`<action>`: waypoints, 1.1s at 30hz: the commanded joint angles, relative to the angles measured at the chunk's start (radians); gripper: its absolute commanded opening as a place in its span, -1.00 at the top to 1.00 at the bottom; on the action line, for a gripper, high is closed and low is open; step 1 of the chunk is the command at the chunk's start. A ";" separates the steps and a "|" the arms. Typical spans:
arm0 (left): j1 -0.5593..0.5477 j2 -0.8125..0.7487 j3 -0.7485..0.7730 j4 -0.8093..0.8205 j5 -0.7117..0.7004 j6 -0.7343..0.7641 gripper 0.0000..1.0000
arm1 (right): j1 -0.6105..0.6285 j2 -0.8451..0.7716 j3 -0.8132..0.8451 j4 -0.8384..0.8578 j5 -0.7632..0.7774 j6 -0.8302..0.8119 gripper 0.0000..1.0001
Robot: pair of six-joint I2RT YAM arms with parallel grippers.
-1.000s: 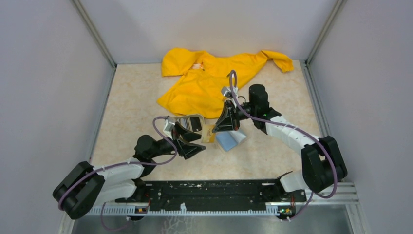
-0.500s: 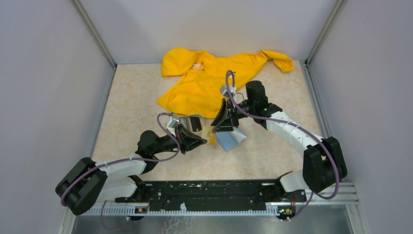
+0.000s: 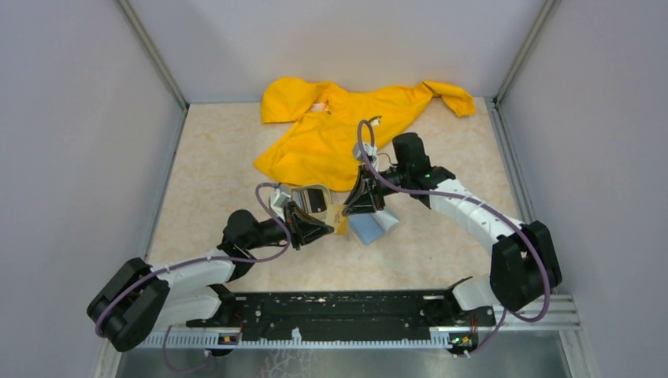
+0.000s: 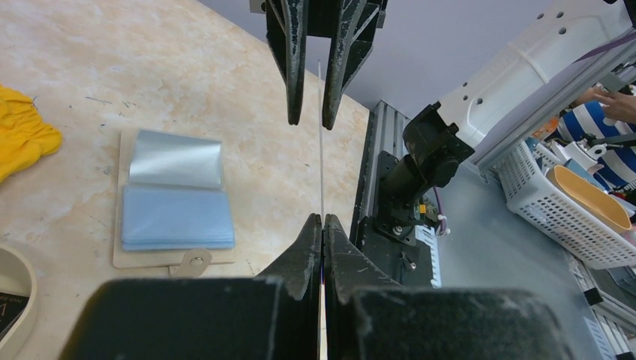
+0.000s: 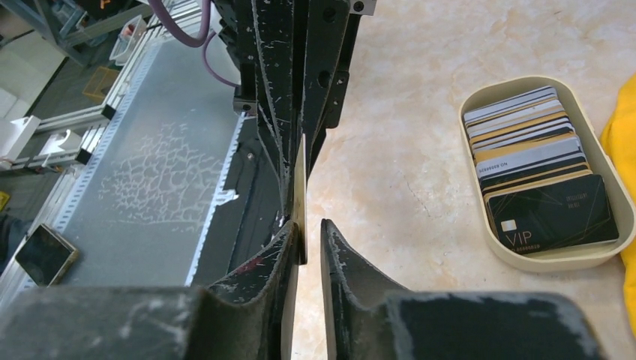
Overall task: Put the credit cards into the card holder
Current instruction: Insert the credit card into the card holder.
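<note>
While edge-on, card [image 4: 320, 165] in left claw [image 4: 322, 219].

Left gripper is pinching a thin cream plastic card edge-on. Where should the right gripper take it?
Grip the free end of the thin cream card, the strip projecting beyond the left gripper. Bring the right gripper end-on from the opposite side and close across the flat faces: the card sits edge-on between its parted jaws.
</note>
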 commanded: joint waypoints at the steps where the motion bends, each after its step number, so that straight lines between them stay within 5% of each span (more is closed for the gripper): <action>1: -0.006 0.005 0.013 0.003 0.001 0.023 1.00 | 0.016 0.000 0.042 0.008 0.005 -0.020 0.74; 5: -0.006 0.006 0.014 -0.015 -0.021 0.025 1.00 | 0.016 0.005 0.065 -0.029 0.017 -0.034 1.00; 9: -0.005 0.000 0.025 -0.166 -0.117 0.002 0.13 | -0.022 0.023 0.152 -0.227 0.107 -0.195 1.00; 13: -0.006 0.002 -0.015 -0.219 -0.173 -0.082 -0.25 | -0.165 0.070 0.230 -0.411 0.140 -0.292 1.00; 16: -0.009 0.050 -0.049 -0.144 -0.172 -0.207 -0.30 | -0.219 0.140 0.275 -0.619 0.207 -0.434 1.00; 19: -0.070 0.122 -0.033 -0.105 -0.240 -0.298 -0.29 | -0.247 0.181 0.237 -0.639 0.284 -0.459 1.00; 25: -0.276 0.228 0.203 -0.596 -0.725 -0.344 -0.43 | -0.332 0.188 0.149 -0.535 0.264 -0.389 1.00; 33: -0.421 0.421 0.531 -1.169 -1.119 -0.606 -0.54 | -0.334 0.192 0.133 -0.514 0.270 -0.376 1.00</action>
